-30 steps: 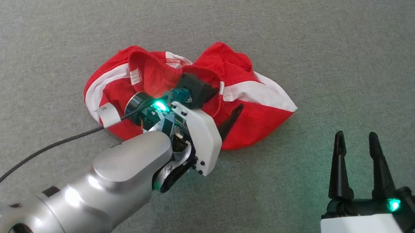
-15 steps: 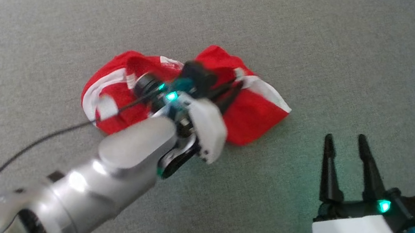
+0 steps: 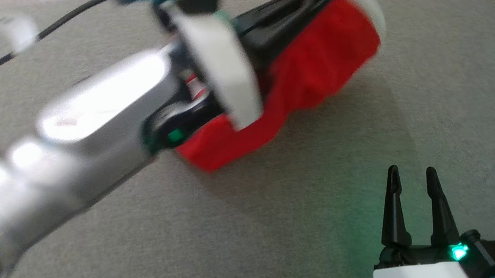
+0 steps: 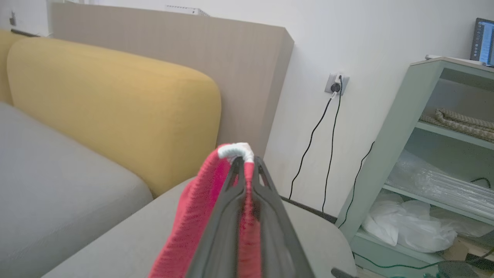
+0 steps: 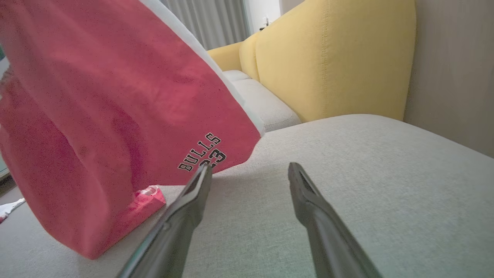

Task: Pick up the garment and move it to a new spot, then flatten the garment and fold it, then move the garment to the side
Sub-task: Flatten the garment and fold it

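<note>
Aloft, red garment (image 3: 322,67) hanging lengthwise, top edge between jaws of left gripper (image 4: 244,164)

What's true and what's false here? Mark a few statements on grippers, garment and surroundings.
1. The left gripper is shut on the red garment. True.
2. The right gripper is shut. False: its jaws stand open, holding nothing.
3. The red garment lies flat on the grey cushion. False: it hangs bunched from the left gripper.
4. The red garment carries BULLS lettering. True, seen in the right wrist view.
5. The backrest is blue. False: it is yellow.
</note>
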